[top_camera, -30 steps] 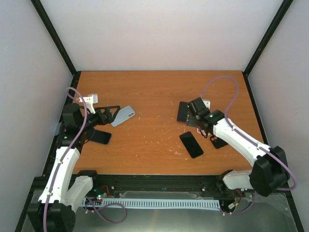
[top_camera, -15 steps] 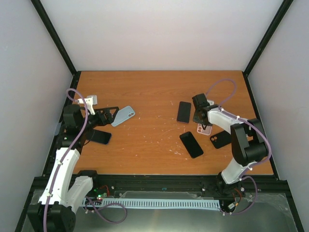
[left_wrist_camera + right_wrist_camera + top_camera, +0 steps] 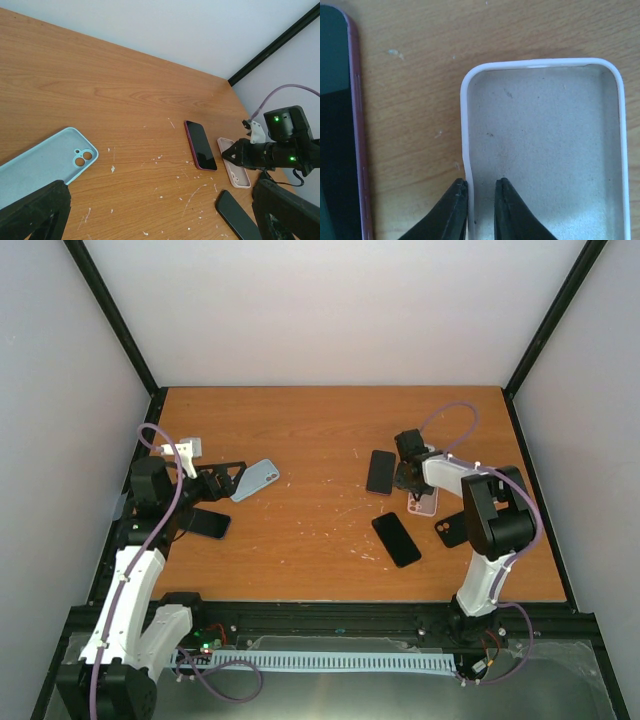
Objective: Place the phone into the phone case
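The surface [image 3: 320, 430] carries several phones and cases, and the right arm is much the nearer to the pair that matters here.

The red-edged phone [image 3: 337, 125] lies screen up just to the left of the right gripper [image 3: 480, 192]. Its long axis runs straight ahead from the jaws.

The pale case [image 3: 545, 150] lies open side up, ahead and to the right of those jaws. It is parallel to the phone, with a strip of bare wood between them.

The right jaws are narrow and stand astride the case's left wall. One finger is against the outside of the rim and the other is inside the shell, with a slit showing, so they do not look pinched yet.

The left gripper [image 3: 160, 220] is well apart, with its jaws wide and empty. A light blue case [image 3: 45, 160] lies just ahead of its left finger.

Since phone and case lie side by side, I judge the coming move needs a sideways shift rather than a turn.
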Controlling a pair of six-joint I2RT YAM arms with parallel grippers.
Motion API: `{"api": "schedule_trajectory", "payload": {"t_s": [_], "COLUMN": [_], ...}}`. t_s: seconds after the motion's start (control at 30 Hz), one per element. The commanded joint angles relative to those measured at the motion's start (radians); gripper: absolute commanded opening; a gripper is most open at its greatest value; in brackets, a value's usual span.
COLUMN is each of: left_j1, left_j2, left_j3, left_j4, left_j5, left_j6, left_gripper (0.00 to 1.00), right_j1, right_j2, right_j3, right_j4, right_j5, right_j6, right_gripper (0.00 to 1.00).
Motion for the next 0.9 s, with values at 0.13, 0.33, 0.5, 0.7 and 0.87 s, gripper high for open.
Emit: {"api": "schedule_trajectory", "payload": {"t_s": [0.13,0.33,0.5,0.7,0.87], "left_j1": [-0.006,-0.006,-0.006,-0.006,-0.006], "left_j2": [0.000,0.018,0.016,0.001,0.008], "left_j3": [0.005,0.015,0.035,0.020,0.018], "left_j4": [-0.002,-0.040,-0.062,-0.042,-0.045], "left_j5": [-0.012,-0.082,-0.118,-0.095,-0.104], "left_j6": [0.016,0.010,0.012,0.014,0.020], "left_gripper": [1.00,0.99,0.99,1.00,1.00], "right_j1": [-0.001,0.064,0.189,0.378,0.498], "right_j2": [-0.033,-0.188,-0.267,-0.269,-0.190], "right_j3": [0.001,-0.008,-0.021,-0.033,-0.006], "right_j4": [-0.049,-0.096,-0.088,-0.060,-0.052], "right_j5": [-0.019,-0.050,-0.152,-0.186,-0.201], "right_j6": [-0.050,-0.097,-0.118,-0.088,-0.056], "right_gripper": [0.03,0.03,0.03,0.03,0.04]}}
